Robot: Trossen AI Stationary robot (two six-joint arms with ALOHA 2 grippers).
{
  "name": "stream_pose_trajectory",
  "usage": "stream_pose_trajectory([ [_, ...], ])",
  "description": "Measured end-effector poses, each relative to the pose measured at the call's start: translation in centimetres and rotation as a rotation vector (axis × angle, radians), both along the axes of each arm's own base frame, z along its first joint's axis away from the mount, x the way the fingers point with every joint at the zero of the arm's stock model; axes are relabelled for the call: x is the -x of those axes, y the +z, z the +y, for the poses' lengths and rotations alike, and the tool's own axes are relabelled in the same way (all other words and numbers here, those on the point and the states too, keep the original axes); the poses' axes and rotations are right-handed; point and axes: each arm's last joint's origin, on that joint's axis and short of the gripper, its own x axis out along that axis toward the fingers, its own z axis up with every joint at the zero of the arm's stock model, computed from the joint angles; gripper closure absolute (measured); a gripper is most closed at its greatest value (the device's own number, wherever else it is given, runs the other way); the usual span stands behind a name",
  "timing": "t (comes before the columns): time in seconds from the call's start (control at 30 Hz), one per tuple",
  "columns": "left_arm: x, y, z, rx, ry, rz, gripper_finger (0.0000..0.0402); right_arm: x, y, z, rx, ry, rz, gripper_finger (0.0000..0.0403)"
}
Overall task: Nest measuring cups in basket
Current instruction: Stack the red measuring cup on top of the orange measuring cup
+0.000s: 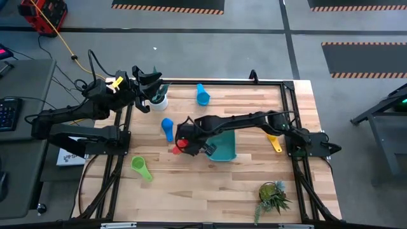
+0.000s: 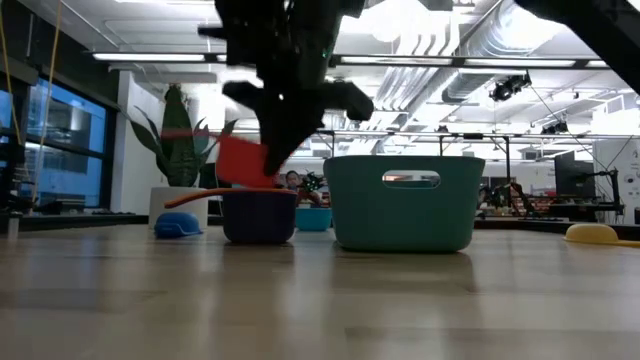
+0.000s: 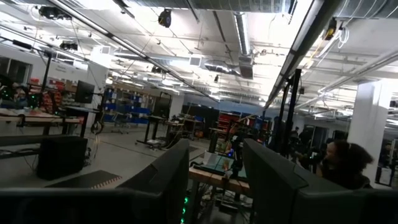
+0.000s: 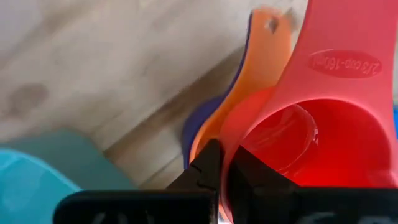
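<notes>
Inspection finds the right tool near the middle of the desk, clamped on the rim of the red measuring cup, which it holds above a dark blue cup with an orange cup seated in it; this stack stands just beside the teal basket, outside it. Other cups lie loose on the desk: a blue one beside the stack, a lighter blue one toward the far edge, a green one toward the near left corner and a yellow one beyond the basket on the right side. The left tool waits over the far left corner by a white plant pot, its fingers apart and pointed out into the room. The cups appear to be light, rigid, smooth plastic; judged unbreakable but liable to slip or tip, so a pinch across the rim or on the flat handle looks soundest, and nested cups may lift together. The basket seems stiff and light enough to slide if nudged. The arm covers much of the basket from above, so its contents cannot be confirmed; the low view shows motion blur on the red cup, and whether it touches the orange cup cannot be told.
</notes>
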Motion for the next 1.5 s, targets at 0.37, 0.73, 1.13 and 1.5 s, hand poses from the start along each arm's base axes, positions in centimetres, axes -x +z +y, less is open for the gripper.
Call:
stream_pose_trajectory([
  [0.37, 0.0, 0.0, 0.0, 0.0, 0.0, 0.0, 0.0259, 0.41, -0.63, -0.71, -0.044, 0.025, 0.074, 0.0401],
  [0.73, 0.01, 0.01, 0.0, 0.0, 0.0, 0.0, 0.0259, 0.38, -0.62, -0.58, -0.058, 0.024, 0.07, 0.0383],
  [1.13, 0.0, 0.0, 0.0, 0.0, 0.001, 0.0, 0.0259, 0.38, -0.63, -0.56, -0.11, -0.118, 0.076, 0.0381],
  [1.5, 0.0, 0.0, 0.0, 0.0, 0.001, 0.0, 0.0259, 0.13, -0.57, -0.54, -0.145, -0.208, 0.053, 0.0287],
])
